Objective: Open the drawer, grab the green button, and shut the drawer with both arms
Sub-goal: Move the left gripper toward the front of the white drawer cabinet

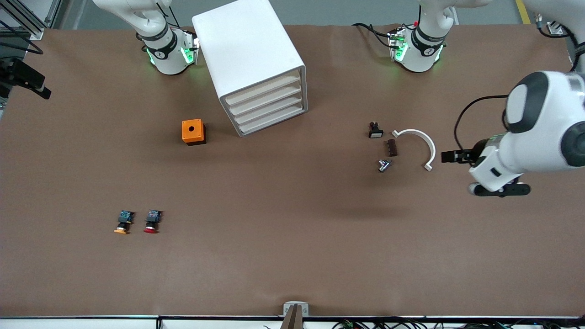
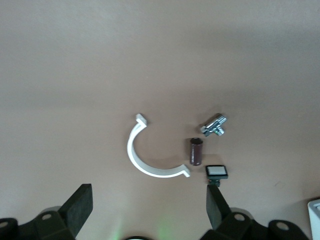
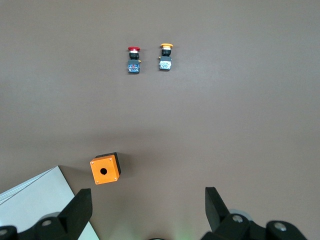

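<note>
The white cabinet (image 1: 249, 55) stands near the robots' bases, and a corner of it shows in the right wrist view (image 3: 30, 197). Its four cream drawer fronts are all shut; the drawer (image 1: 274, 122) is the lowest. The green button is hidden. My left gripper (image 1: 500, 189) is open and empty, up over the table at the left arm's end, beside a white C-shaped clamp (image 1: 418, 144); it also shows in the left wrist view (image 2: 148, 197). My right gripper (image 3: 149, 210) is open and empty, high over the table well away from the cabinet and at the far left edge of the front view.
An orange box (image 1: 193, 131) with a round hole sits beside the cabinet. A yellow-capped button (image 1: 122, 222) and a red-capped one (image 1: 151, 221) lie nearer the front camera. A black switch (image 1: 375, 130), a brown cylinder (image 1: 392, 147) and a metal piece (image 1: 384, 165) lie by the clamp.
</note>
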